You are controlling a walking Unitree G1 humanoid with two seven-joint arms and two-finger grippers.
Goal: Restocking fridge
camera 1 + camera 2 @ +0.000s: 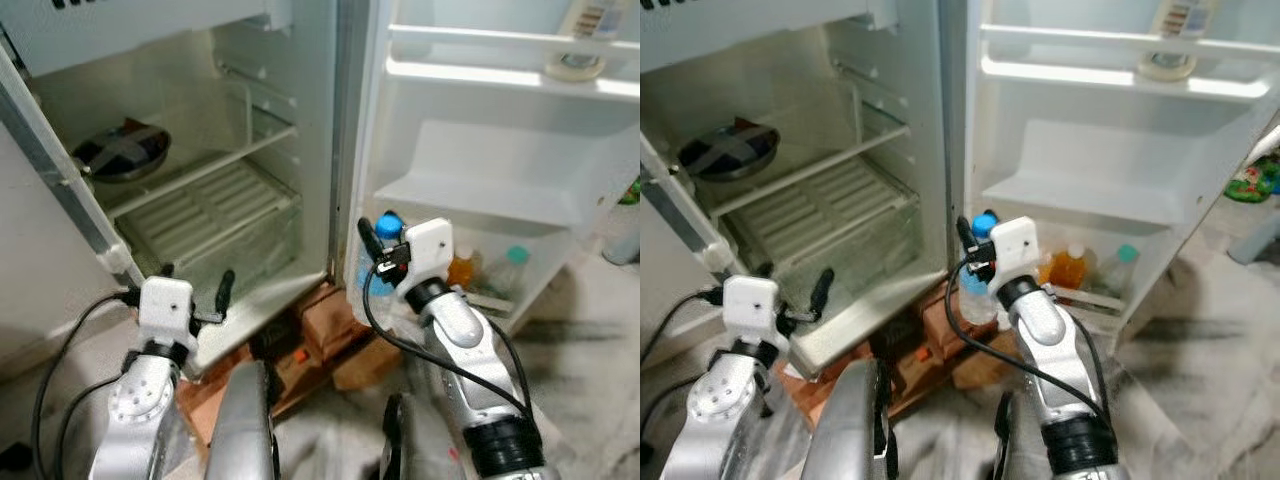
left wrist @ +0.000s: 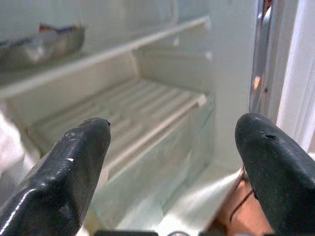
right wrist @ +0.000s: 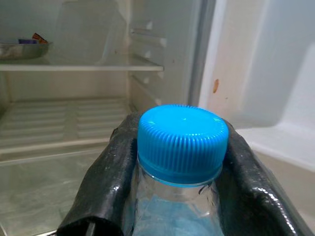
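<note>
While the fridge door (image 1: 500,170) stands wide open, the right gripper (image 1: 385,250) squeezes a clear bottle (image 3: 177,206) by its neck, holding it up near the low door shelf (image 1: 520,280), likely to set it there. It has a bright blue cap (image 3: 182,140). The left gripper (image 1: 195,285) waits open and empty by the fridge's bottom.

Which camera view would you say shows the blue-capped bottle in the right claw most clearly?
The right wrist view: the blue-capped bottle sits close up, its ribbed cap and clear neck clamped between the right claw's black fingers. Both eye views show the blue cap and much of the clear body beside the white wrist housing, in front of the open fridge door.
</note>
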